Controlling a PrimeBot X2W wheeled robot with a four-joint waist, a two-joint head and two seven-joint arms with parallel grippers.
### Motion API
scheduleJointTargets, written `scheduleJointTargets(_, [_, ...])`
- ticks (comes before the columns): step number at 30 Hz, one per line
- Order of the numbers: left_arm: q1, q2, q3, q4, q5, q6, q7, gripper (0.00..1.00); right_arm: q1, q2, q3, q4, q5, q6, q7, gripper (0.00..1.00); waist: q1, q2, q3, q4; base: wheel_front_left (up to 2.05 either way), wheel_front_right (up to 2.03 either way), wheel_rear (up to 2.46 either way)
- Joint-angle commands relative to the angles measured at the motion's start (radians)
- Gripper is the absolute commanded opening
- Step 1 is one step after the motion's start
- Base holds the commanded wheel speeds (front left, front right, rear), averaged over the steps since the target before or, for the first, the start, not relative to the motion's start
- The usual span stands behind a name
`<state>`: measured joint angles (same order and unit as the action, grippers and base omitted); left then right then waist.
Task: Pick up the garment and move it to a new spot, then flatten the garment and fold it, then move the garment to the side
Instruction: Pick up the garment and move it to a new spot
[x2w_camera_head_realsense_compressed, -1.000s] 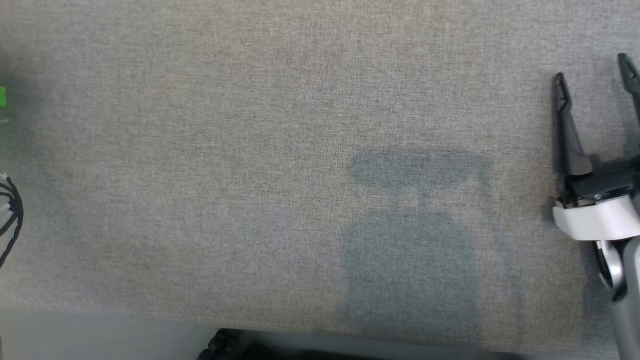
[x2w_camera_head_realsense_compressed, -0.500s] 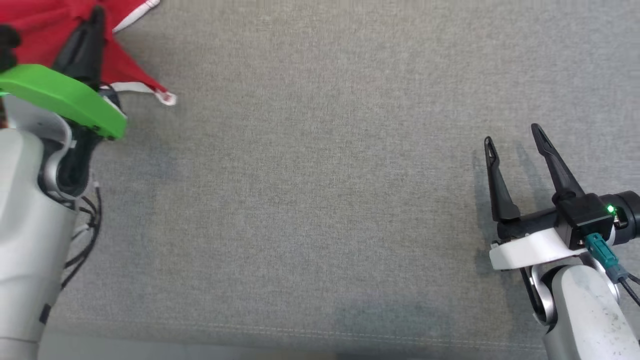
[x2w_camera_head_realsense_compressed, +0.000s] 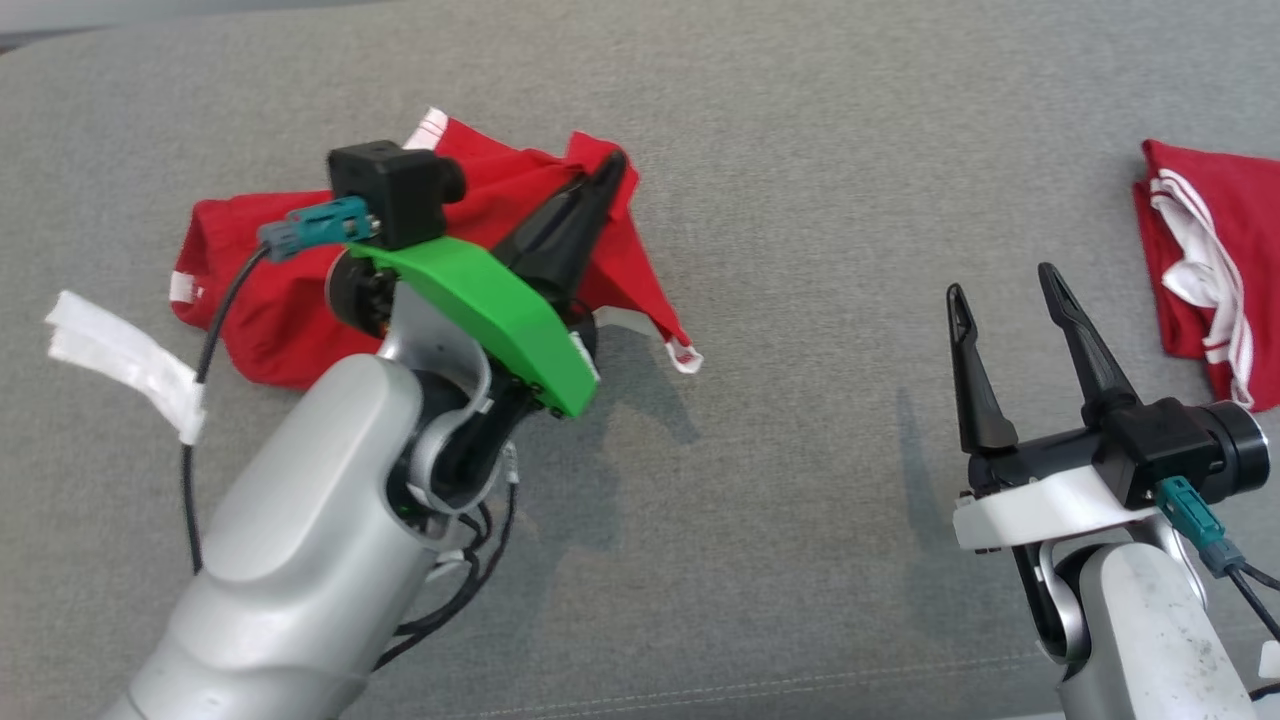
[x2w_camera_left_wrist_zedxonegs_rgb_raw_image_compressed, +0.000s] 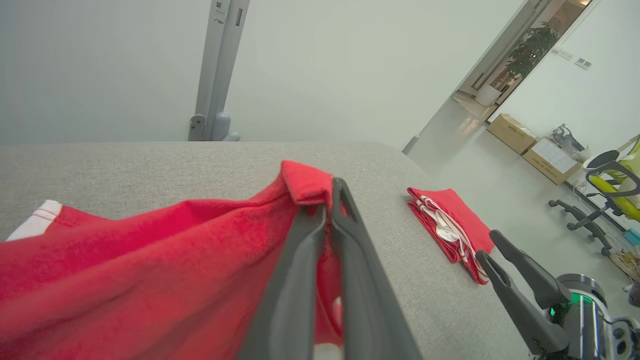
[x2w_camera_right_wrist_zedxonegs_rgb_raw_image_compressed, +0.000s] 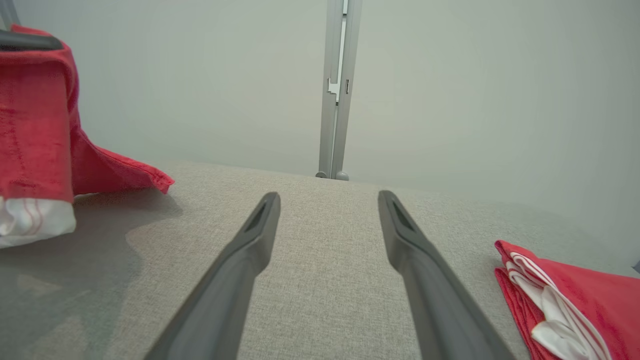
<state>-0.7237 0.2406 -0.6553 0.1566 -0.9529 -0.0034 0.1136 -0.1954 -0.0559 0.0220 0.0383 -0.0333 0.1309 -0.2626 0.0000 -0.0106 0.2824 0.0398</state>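
Holding a pinch of the red garment, your left pincer is clamped shut. The left wrist view shows both fingers pressed together with a fold of cloth caught at the tips. The garment lies crumpled in the upper left of the head frame on the grey bench, and one part is raised by the grip. Your right pincer stands wide and empty at the lower right, well apart from the garment.

Assessment: the step in hand is the pick-up and carry. Lift until the trailing cloth clears the bench before you travel. Move slowly, since a single pinch may slip. Set down on the bare middle, away from the folded red piece at the right edge.

Not verifiable: your left arm and its green bracket cover the garment's centre, so its type and the number of layers pinched cannot be told. The folded piece is cut off by the frame's right edge. The white strip at the left may be tape or a label.
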Motion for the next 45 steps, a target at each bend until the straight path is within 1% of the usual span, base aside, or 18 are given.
scheduleJointTargets(1, [-0.001, -0.018, -0.012, -0.009, -0.011, 0.004, 0.009, 0.00, -0.001, 0.001, -0.005, -0.001, 0.007, 0.000, -0.003, 1.00, 0.0000, 0.0106, -0.055, -0.100, 0.00, 0.00, 0.00])
scheduleJointTargets(4, [-0.021, -0.070, -0.049, -0.015, -0.001, 0.015, 0.026, 0.00, -0.004, 0.003, -0.008, -0.003, 0.013, 0.000, -0.003, 1.00, 0.0000, 0.0106, -0.058, -0.145, 0.00, 0.00, 0.00])
scheduleJointTargets(6, [-0.015, -0.107, -0.068, -0.008, -0.023, 0.020, 0.040, 0.00, -0.008, 0.005, -0.007, -0.003, 0.016, 0.000, -0.003, 1.00, 0.0000, 0.0106, -0.058, -0.176, 0.00, 0.00, 0.00])
scheduleJointTargets(9, [-0.028, -0.130, -0.107, 0.021, 0.001, 0.027, 0.058, 0.00, -0.015, 0.005, -0.002, -0.006, 0.038, 0.000, -0.003, 1.00, 0.0000, 0.0106, -0.050, -0.219, 0.00, 0.00, 0.00])
scheduleJointTargets(11, [-0.030, -0.147, -0.125, 0.055, -0.007, 0.031, 0.066, 0.00, -0.019, 0.005, 0.002, -0.006, 0.054, 0.000, -0.003, 1.00, 0.0000, 0.0106, -0.043, -0.247, 0.00, 0.00, 0.00])
scheduleJointTargets(19, [-0.045, -0.174, -0.151, 0.208, -0.011, 0.051, 0.044, 0.00, -0.028, 0.005, 0.023, -0.001, 0.099, 0.000, -0.003, 1.00, 0.0000, 0.0106, -0.010, -0.348, 0.00, 0.00, 0.00])
scheduleJointTargets(22, [-0.061, -0.174, -0.142, 0.290, 0.001, 0.064, 0.014, 0.00, -0.026, 0.006, 0.034, 0.003, 0.115, 0.000, -0.003, 1.00, 0.0000, 0.0106, 0.001, -0.375, 0.00, 0.00, 0.00])
scheduleJointTargets(25, [-0.073, -0.162, -0.125, 0.391, 0.024, 0.075, -0.046, 0.00, -0.027, 0.006, 0.041, 0.006, 0.125, 0.000, -0.003, 1.00, 0.0000, 0.0106, 0.009, -0.396, 0.00, 0.00, 0.00])
scheduleJointTargets(26, [-0.073, -0.162, -0.125, 0.391, 0.024, 0.075, -0.046, 0.00, -0.027, 0.006, 0.041, 0.006, 0.125, 0.000, -0.003, 1.00, 0.0000, 0.0106, 0.009, -0.396, 0.00, 0.00, 0.00])
scheduleJointTargets(27, [-0.072, -0.162, -0.119, 0.426, 0.026, 0.076, -0.063, 0.14, -0.027, 0.005, 0.043, 0.007, 0.126, 0.000, -0.003, 1.00, 0.0000, 0.0106, 0.011, -0.400, 0.00, 0.00, 0.00])
scheduleJointTargets(28, [-0.072, -0.162, -0.120, 0.457, 0.032, 0.071, -0.075, 0.41, -0.028, 0.005, 0.044, 0.007, 0.128, 0.000, -0.003, 1.00, 0.0000, 0.0106, 0.013, -0.404, 0.00, 0.00, 0.00])
scheduleJointTargets(29, [-0.075, -0.160, -0.126, 0.483, 0.041, 0.063, -0.086, 0.95, -0.028, 0.005, 0.041, 0.007, 0.130, 0.000, -0.003, 1.00, 0.0000, 0.0106, 0.014, -0.405, 0.00, 0.00, 0.00])
scheduleJointTargets(30, [-0.076, -0.159, -0.134, 0.506, 0.048, 0.053, -0.093, 1.00, -0.026, 0.005, 0.039, 0.007, 0.129, 0.000, -0.003, 1.00, 0.0000, 0.0106, 0.015, -0.405, 0.00, 0.00, 0.00])
scheduleJointTargets(31, [-0.073, -0.161, -0.135, 0.521, 0.043, 0.031, -0.100, 1.00, -0.024, 0.005, 0.037, 0.007, 0.129, 0.000, -0.003, 1.00, 0.0000, 0.0106, 0.015, -0.404, 0.00, 0.00, 0.00])
scheduleJointTargets(32, [-0.061, -0.162, -0.118, 0.537, 0.018, 0.024, -0.110, 1.00, -0.022, 0.006, 0.036, 0.007, 0.128, 0.000, -0.003, 1.00, 0.0000, 0.0106, 0.014, -0.404, 0.00, 0.00, 0.00])
scheduleJointTargets(34, [-0.058, -0.158, -0.119, 0.555, 0.024, 0.008, -0.132, 1.00, -0.018, 0.005, 0.027, 0.008, 0.122, 0.000, -0.003, 1.00, 0.0000, 0.0106, 0.012, -0.396, 0.00, 0.00, 0.00])
scheduleJointTargets(38, [-0.047, -0.144, -0.110, 0.546, 0.037, -0.007, -0.204, 1.00, -0.010, 0.005, 0.014, 0.009, 0.103, 0.000, -0.003, 1.00, 0.0000, 0.0106, -0.004, -0.368, 0.00, 0.00, 0.00])
scheduleJointTargets(45, [0.019, -0.075, -0.086, 0.439, 0.086, 0.033, -0.338, 1.00, 0.017, 0.005, -0.016, -0.003, 0.063, 0.000, -0.003, 1.00, 0.0000, 0.0106, -0.057, -0.297, 0.00, 0.00, 0.00])
